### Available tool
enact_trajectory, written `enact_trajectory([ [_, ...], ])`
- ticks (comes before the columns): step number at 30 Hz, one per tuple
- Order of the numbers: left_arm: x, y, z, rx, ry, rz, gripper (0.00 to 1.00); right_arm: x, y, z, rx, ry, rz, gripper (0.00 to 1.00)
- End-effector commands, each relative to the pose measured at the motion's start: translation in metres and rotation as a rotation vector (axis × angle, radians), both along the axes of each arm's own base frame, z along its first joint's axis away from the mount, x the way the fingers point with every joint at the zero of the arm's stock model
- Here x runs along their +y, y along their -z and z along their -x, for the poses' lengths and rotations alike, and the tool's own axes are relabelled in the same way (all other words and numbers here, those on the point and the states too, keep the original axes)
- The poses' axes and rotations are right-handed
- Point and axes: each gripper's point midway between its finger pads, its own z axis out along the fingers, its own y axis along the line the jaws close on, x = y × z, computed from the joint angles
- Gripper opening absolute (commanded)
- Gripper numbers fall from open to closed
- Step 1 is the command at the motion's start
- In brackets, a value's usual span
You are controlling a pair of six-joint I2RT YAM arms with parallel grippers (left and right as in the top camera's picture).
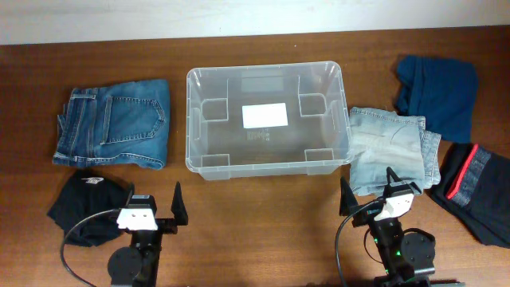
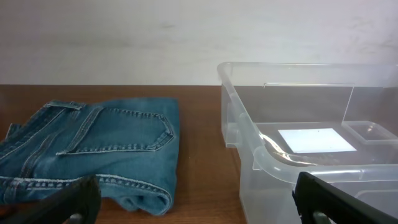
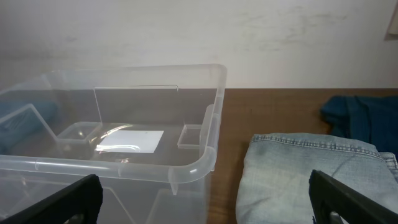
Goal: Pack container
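- Left tool (image 1: 154,204) is hanging fully open near the front edge of the surface (image 1: 263,215), holding nothing.
- Two garments are lying on the left: one folded pair of dark blue jeans (image 1: 111,123) and, just in front of it, one black garment (image 1: 84,209) beside the left tool.
- One container (image 1: 267,163) is sitting at the centre of the surface, upright and empty, so packing is not yet under way.
- One folded pair of light-wash jeans (image 1: 390,147) is lying against the container's right side.
- Right tool (image 1: 368,195) is hanging equally wide open and empty, just in front of those jeans.
- One navy garment (image 1: 437,96) and one black-and-red garment (image 1: 478,191) are lying furthest right, making five garments in all.
- The next move is probably calling for either tool to reach forward, pinch its nearest garment and lift it over the rim.
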Motion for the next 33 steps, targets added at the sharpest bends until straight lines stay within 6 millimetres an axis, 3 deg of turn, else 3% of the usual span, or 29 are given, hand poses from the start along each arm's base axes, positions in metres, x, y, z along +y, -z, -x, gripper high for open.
enact_trajectory([
  [1,0.000,0.002,0.000,-0.002,0.006,-0.015,0.99,0.003,0.001,0.001,-0.001,-0.022,0.001,0.99],
  [5,0.000,0.002,0.000,-0.002,0.005,-0.015,0.99,0.004,0.001,0.001,-0.002,-0.027,0.001,0.99],
  [10,0.000,0.002,0.000,-0.002,0.005,-0.015,0.99,0.005,-0.023,0.002,-0.063,-0.028,-0.079,0.99],
  [12,0.000,0.002,0.000,-0.002,0.005,-0.015,0.99,0.004,-0.040,0.005,-0.098,-0.030,-0.081,0.99],
  [16,0.000,0.002,0.000,-0.002,0.005,-0.015,0.99,0.001,-0.099,0.019,-0.212,-0.019,-0.088,0.98],
  [19,0.000,0.002,0.000,-0.002,0.005,-0.015,0.99,-0.013,-0.138,0.034,-0.253,0.052,-0.096,0.99],
  [21,0.000,0.002,0.000,-0.002,0.005,-0.015,0.99,-0.026,-0.152,0.041,-0.234,0.128,-0.125,0.99],
  [24,0.000,0.002,0.000,-0.002,0.005,-0.015,0.99,-0.041,-0.163,0.047,-0.168,0.211,-0.174,0.98],
  [27,0.000,0.002,0.000,-0.002,0.006,-0.015,0.99,-0.041,-0.168,0.046,-0.077,0.222,-0.156,0.99],
  [33,0.000,0.002,0.000,-0.002,0.005,-0.015,0.99,-0.034,-0.177,0.020,0.182,0.210,-0.106,0.98],
])
